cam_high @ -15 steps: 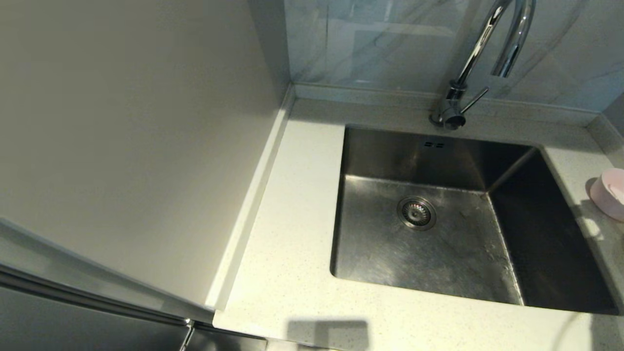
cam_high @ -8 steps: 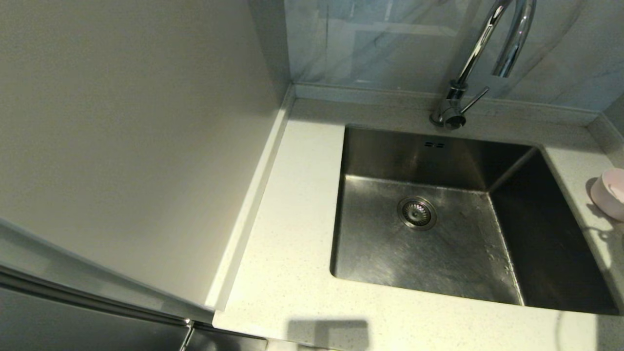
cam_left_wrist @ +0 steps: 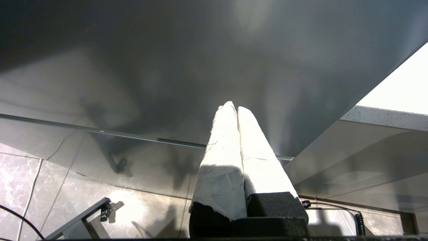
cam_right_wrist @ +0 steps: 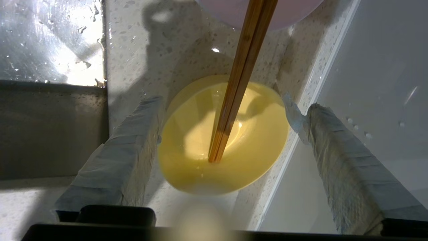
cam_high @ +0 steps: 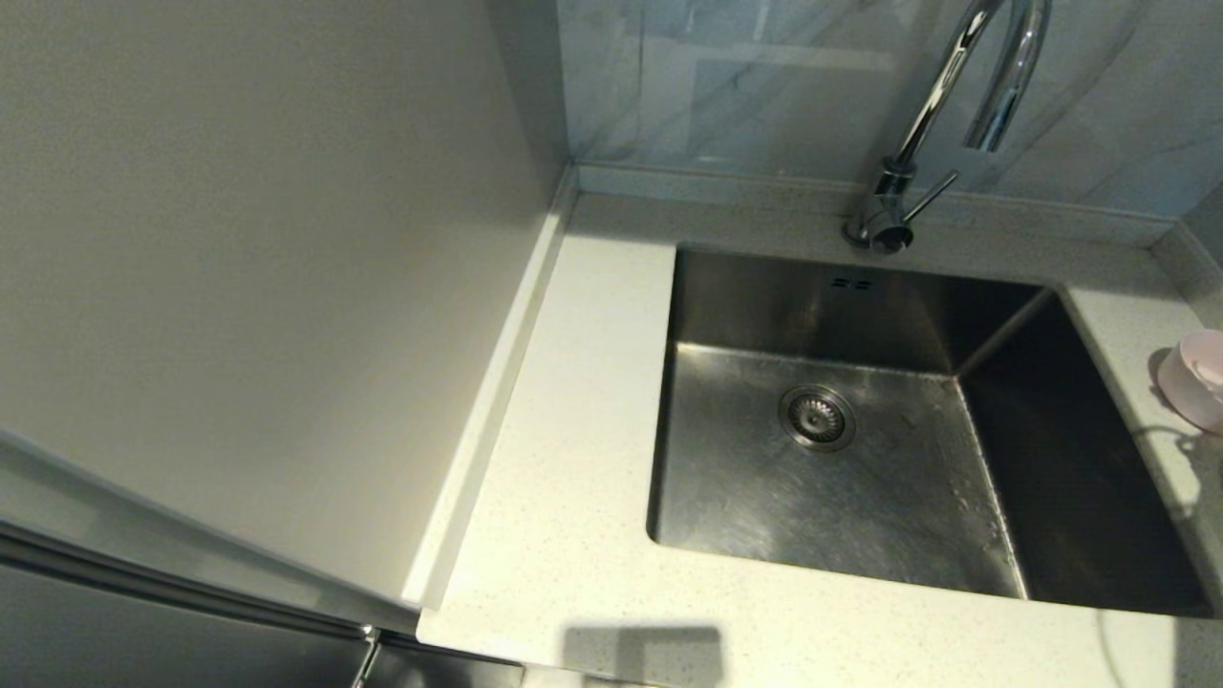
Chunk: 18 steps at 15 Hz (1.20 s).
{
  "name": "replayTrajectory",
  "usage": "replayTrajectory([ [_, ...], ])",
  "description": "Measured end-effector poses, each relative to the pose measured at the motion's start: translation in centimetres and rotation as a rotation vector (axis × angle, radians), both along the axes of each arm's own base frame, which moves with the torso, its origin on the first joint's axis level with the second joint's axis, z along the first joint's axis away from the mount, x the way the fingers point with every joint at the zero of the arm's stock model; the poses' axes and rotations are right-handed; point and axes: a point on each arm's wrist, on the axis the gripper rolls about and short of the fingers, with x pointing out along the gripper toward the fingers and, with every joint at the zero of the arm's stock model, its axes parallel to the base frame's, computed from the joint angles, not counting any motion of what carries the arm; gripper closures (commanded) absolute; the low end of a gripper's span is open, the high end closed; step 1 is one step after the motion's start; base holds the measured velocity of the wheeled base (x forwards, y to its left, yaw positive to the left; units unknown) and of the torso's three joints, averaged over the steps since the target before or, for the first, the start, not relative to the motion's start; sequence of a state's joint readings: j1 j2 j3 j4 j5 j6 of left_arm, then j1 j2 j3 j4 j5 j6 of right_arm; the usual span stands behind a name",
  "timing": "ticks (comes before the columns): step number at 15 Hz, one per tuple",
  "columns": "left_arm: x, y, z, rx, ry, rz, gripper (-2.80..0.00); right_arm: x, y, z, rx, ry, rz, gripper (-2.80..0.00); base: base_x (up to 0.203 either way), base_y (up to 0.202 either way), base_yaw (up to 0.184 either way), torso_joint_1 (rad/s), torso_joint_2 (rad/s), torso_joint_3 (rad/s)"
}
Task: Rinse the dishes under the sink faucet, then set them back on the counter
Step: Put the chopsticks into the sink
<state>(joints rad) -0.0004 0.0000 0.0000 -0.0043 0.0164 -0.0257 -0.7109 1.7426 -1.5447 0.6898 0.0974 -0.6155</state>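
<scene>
One yellow-green bowl (cam_right_wrist: 222,140) between right end effector (cam_right_wrist: 227,103) fingers

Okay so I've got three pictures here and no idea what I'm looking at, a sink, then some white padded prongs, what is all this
It's a two-armed kitchen robot. The head camera looks down on the steel sink, the faucet and the speckled counter, with a pink bowl at the right edge. The other two cameras sit on the wrists. The left tool hangs parked below the counter, prongs together. The right tool is open around a yellow bowl with chopsticks leaning into it, holding nothing.
</scene>
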Motion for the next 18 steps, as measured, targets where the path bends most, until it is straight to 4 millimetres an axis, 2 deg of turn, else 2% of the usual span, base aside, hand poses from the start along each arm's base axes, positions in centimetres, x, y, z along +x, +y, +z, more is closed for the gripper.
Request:
replayTrajectory([
  [8,0.0,0.0,0.0,0.000,0.000,0.001,0.00,1.8,-1.3,-1.2,0.016,0.023,0.008,-2.80,0.000,0.000,0.000,0.000,0.00,0.000],
  [9,0.0,0.0,0.0,0.000,0.000,0.000,0.00,2.0,-1.4,-1.4,0.018,0.027,0.009,0.00,0.000,0.000,0.000,0.000,0.00,0.000],
  [18,0.0,0.0,0.0,0.000,0.000,0.000,0.00,2.6,-1.6,-1.7,0.023,0.031,0.018,0.00,0.000,0.000,0.000,0.000,0.00,0.000],
])
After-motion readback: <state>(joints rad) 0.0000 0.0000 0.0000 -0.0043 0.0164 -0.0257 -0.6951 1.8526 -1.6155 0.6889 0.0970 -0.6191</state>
